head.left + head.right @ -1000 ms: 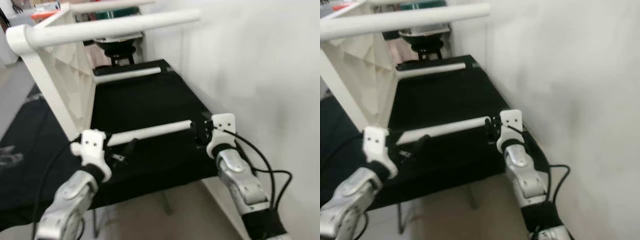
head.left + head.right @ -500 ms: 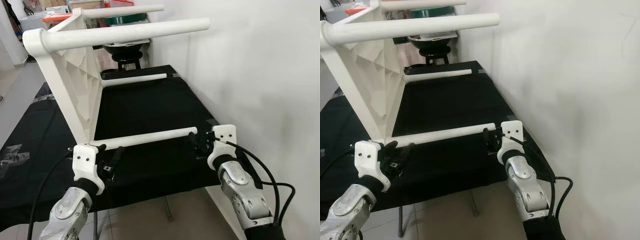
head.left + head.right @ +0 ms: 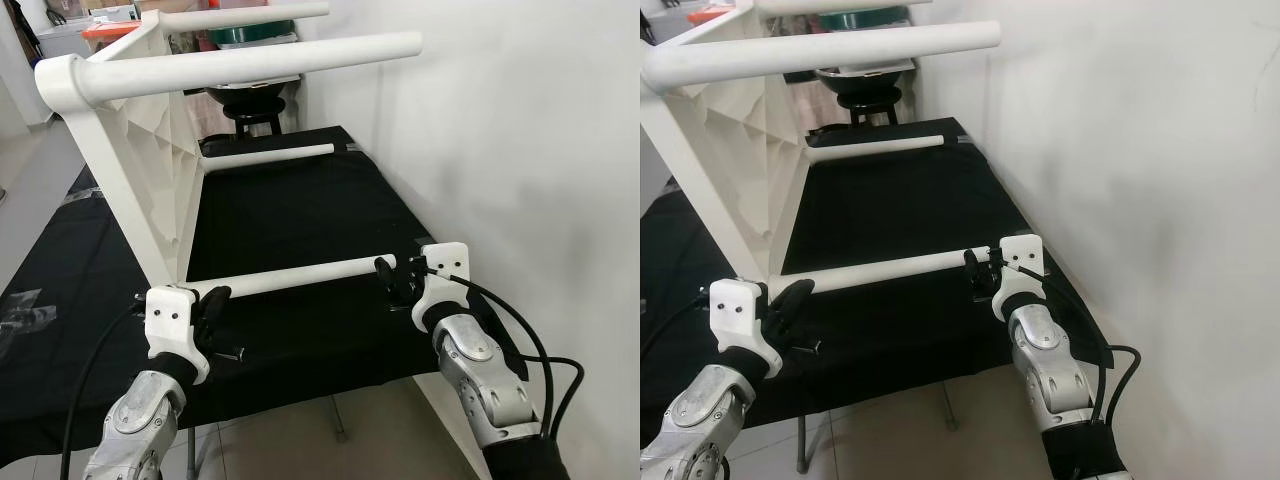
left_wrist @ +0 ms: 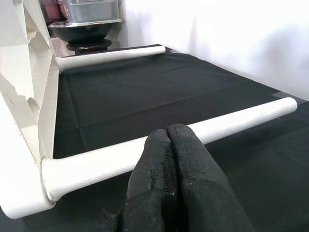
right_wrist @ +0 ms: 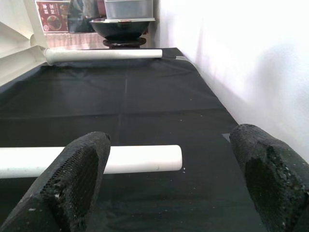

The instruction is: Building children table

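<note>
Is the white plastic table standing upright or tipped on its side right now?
On its side: the white plastic table rests on the black cloth, its round legs pointing sideways toward the wall.

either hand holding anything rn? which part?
Nothing held. Right hand is open, its fingers either side of the free end of the near table leg. Left hand is shut and empty, by the leg's socket end.

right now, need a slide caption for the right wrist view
Open right gripper lined up on the free end of the near leg, black cloth beneath, wall beside.

White table [image 3: 130, 170] on plain black cloth [image 3: 290, 205].
</note>
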Motion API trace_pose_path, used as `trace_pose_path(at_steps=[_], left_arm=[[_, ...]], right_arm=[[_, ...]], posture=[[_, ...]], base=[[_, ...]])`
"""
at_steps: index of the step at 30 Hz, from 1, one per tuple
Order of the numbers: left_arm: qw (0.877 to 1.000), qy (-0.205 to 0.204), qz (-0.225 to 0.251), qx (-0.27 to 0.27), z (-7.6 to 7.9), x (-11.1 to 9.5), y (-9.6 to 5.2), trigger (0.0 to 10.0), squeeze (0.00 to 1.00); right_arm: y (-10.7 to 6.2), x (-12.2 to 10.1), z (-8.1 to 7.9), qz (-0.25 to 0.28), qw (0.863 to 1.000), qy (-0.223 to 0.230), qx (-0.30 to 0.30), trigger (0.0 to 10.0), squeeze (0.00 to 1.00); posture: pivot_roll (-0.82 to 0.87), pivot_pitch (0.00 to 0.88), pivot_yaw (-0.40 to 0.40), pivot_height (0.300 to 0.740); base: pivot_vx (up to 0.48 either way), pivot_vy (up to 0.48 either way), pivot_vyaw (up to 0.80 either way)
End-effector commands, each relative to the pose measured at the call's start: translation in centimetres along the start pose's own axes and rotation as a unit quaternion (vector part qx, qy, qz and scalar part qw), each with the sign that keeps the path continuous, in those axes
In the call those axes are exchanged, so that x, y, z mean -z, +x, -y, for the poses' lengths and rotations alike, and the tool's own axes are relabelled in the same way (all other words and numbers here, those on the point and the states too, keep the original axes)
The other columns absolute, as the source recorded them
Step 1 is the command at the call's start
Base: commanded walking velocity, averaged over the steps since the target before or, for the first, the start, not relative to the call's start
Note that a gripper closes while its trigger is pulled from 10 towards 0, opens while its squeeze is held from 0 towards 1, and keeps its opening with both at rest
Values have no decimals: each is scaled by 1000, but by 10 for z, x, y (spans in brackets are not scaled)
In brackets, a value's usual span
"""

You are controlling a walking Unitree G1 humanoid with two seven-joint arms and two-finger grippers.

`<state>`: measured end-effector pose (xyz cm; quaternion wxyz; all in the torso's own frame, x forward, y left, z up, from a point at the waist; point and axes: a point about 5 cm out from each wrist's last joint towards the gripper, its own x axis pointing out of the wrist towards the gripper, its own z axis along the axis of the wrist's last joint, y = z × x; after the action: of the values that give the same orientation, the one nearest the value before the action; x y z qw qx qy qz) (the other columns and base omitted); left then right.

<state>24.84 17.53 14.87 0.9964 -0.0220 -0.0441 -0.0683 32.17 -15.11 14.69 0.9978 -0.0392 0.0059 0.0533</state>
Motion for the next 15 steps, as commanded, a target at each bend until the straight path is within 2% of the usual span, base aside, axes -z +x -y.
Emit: trace_pose_path(at_steps=[1,2,3,4,5,7,10,15], left_arm=[[1000,3,2,-2,-2,0,-1,0,0],[1000,3,2,4,-1,0,-1,0,0],[1000,5,-3,-2,-1,0,-2,3451,0],[1000,5,-3,-2,-1,0,-2,3451,0],[1000,3,-13,-7,-2,2,-2,10000,0],[1000,6,-18,-10,-2,3,-2,10000,0],[1000,2,-11,-17,-3,2,-1,10000,0],[1000,0,-11,-26,-6,3,1,10000,0]], right_arm=[[3,-3,-3,10,1000,-4,-8,10000,0],[3,-3,-3,10,1000,-5,-10,10000,0],[3,-4,-4,12,1000,-5,-17,10000,0],[3,-4,-4,12,1000,-5,-17,10000,0],[3,-5,-5,17,999,-7,-32,10000,0],[3,-6,-6,19,999,-9,-38,10000,0],[4,-8,-10,32,998,-18,-53,10000,0],[5,-5,-9,17,998,-45,-48,10000,0]], posture=[[12,0,28,740],[12,0,28,740],[10,0,25,740],[10,0,25,740],[16,0,22,740],[16,0,22,740],[15,0,17,740],[12,0,16,740]], base=[[0,0,0],[0,0,0],[0,0,0],[0,0,0],[0,0,0],[0,0,0],[0,0,800],[259,0,0]])
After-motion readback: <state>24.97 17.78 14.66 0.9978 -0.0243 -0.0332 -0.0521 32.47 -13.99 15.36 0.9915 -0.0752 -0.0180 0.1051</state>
